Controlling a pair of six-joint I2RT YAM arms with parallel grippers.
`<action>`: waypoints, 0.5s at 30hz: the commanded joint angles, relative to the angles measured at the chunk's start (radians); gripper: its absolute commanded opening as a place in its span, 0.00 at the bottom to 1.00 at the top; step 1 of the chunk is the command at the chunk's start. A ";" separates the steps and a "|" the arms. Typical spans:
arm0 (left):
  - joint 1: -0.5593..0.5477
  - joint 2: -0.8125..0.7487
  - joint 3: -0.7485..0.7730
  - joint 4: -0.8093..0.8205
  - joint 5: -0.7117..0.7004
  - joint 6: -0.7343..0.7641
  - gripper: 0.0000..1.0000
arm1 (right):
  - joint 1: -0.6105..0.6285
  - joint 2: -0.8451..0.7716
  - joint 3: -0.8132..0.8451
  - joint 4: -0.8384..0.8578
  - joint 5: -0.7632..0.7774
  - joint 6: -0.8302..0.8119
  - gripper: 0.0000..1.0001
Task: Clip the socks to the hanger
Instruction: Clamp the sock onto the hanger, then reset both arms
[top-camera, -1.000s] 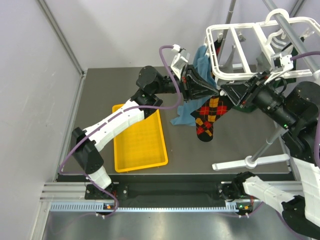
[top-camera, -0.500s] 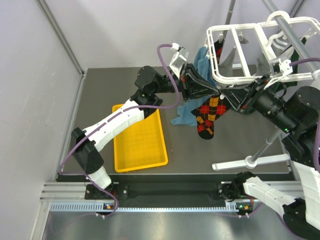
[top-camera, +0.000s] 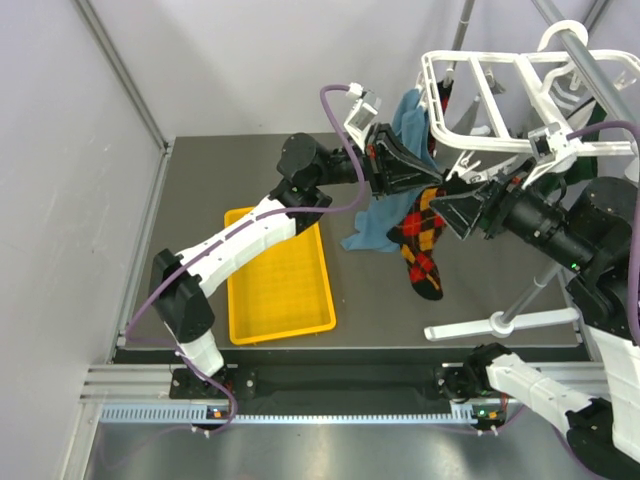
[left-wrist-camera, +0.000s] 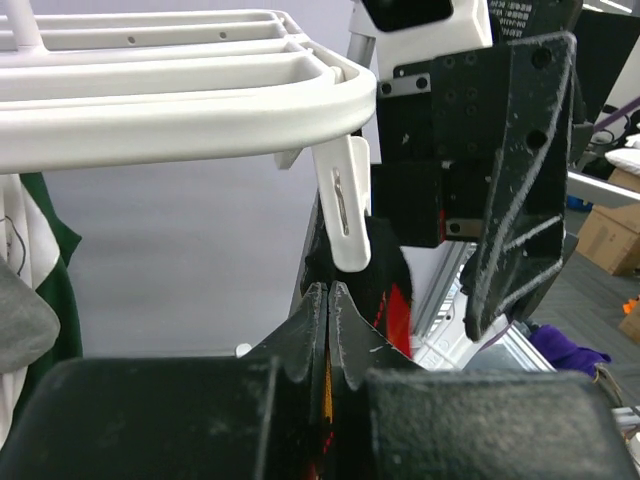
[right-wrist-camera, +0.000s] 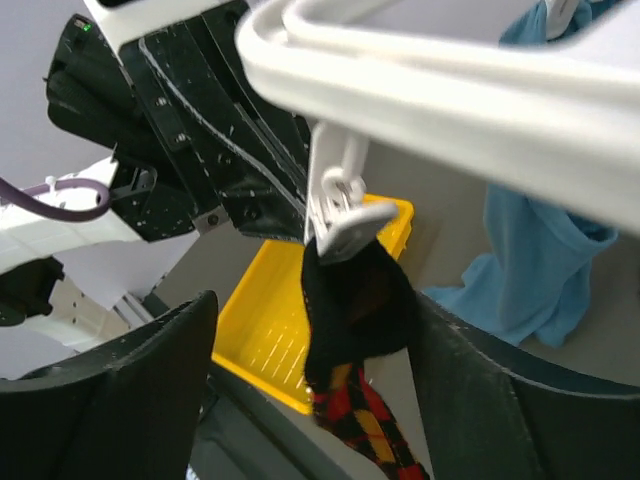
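1. right gripper (top-camera: 452, 203) jaws have spread wide since a second ago, straddling small white clip (right-wrist-camera: 335, 215), holding nothing.
2. red-black-yellow argyle sock (top-camera: 420, 245) hangs by its cuff from that clip on white plastic hanger frame (top-camera: 480, 57).
3. left gripper (left-wrist-camera: 328, 295) jaws shut on sock, likely steadying it.

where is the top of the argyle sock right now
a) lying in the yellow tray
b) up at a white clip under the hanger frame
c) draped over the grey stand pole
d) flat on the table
b, the right wrist view shows the black cuff of the argyle sock right up at the white clip that hangs under the hanger rim, with the patterned part dangling below.
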 joint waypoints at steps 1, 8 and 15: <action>0.000 0.005 0.042 0.045 -0.023 -0.027 0.02 | 0.004 -0.017 0.032 -0.057 -0.008 0.006 0.76; -0.003 0.011 0.061 -0.045 -0.090 -0.003 0.41 | 0.004 -0.048 0.054 -0.137 0.049 -0.008 0.98; -0.003 -0.102 -0.050 -0.189 -0.234 0.127 0.76 | 0.004 -0.077 0.092 -0.261 0.101 -0.062 1.00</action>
